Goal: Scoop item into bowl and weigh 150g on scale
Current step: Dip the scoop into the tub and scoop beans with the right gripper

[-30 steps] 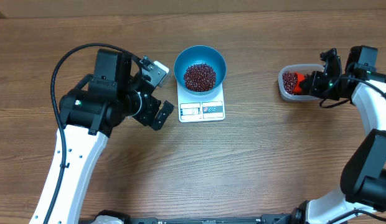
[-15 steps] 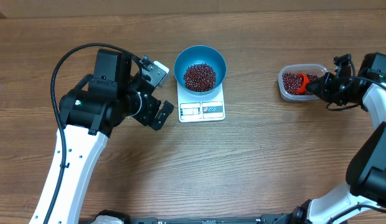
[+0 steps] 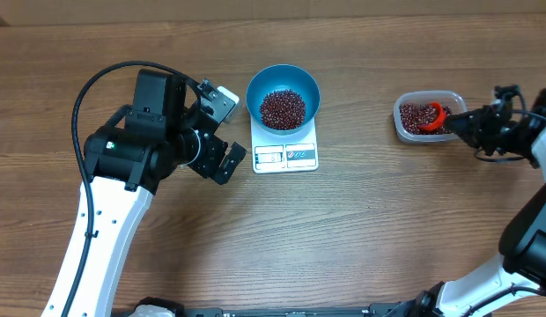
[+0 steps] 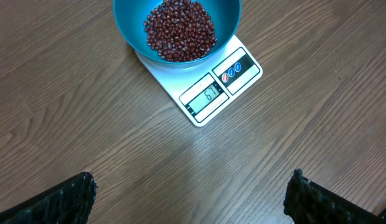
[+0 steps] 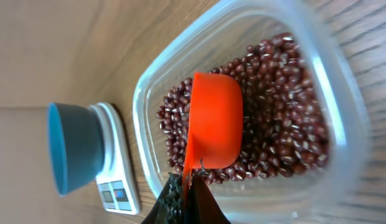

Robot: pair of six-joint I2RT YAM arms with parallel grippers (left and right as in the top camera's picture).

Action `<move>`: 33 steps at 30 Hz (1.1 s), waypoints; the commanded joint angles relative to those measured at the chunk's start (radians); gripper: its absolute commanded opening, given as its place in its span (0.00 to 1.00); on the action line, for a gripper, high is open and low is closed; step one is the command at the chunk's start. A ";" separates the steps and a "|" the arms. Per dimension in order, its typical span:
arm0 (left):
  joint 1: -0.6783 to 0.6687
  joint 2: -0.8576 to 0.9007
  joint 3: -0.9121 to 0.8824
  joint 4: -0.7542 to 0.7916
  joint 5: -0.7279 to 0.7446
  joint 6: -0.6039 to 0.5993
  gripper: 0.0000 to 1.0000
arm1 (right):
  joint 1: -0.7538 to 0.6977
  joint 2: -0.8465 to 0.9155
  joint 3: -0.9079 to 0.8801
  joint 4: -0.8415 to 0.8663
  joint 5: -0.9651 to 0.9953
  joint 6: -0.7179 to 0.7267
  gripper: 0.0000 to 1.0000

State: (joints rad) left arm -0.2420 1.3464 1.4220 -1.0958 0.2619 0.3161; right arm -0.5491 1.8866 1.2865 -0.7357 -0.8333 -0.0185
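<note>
A bright blue bowl (image 3: pixel 283 95) (image 4: pixel 177 28) (image 5: pixel 71 149) holding dark red-brown beans (image 3: pixel 282 107) (image 4: pixel 179 30) stands on the white scale (image 3: pixel 285 154) (image 4: pixel 211 87) (image 5: pixel 115 180) at mid table. My left gripper (image 3: pixel 222 163) (image 4: pixel 193 199) hangs open just left of the scale, nothing between its fingers. My right gripper (image 3: pixel 462 123) (image 5: pixel 190 196) is shut on the handle of an orange scoop (image 3: pixel 435 114) (image 5: pixel 215 118), whose cup lies on its side over the beans (image 3: pixel 417 116) (image 5: pixel 280 118) in a clear plastic tub (image 3: pixel 423 117) (image 5: pixel 330 68) at the right.
The left arm's black cable (image 3: pixel 97 84) loops over the left side of the table. Bare wooden tabletop (image 3: pixel 361 229) lies between the scale and the tub and across the front.
My right arm has drawn back to the right, and the orange scoop has shifted from the tub's left part toward its right edge. The left arm has stayed still.
</note>
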 commanded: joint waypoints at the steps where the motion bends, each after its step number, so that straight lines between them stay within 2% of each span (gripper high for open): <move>1: 0.000 -0.010 0.021 0.000 0.019 -0.010 1.00 | -0.033 0.008 0.022 0.000 -0.079 0.031 0.04; 15: 0.000 -0.010 0.021 0.000 0.019 -0.010 1.00 | -0.102 0.008 0.022 0.000 -0.212 0.049 0.04; 26: 0.000 -0.010 0.021 0.000 0.019 -0.010 1.00 | -0.098 0.008 0.022 -0.019 -0.472 0.049 0.04; 33: 0.000 -0.010 0.021 0.000 0.019 -0.010 0.99 | -0.039 0.008 0.022 -0.021 -0.631 0.050 0.04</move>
State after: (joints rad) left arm -0.2420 1.3464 1.4220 -1.0958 0.2619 0.3161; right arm -0.6277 1.8881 1.2865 -0.7570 -1.3346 0.0296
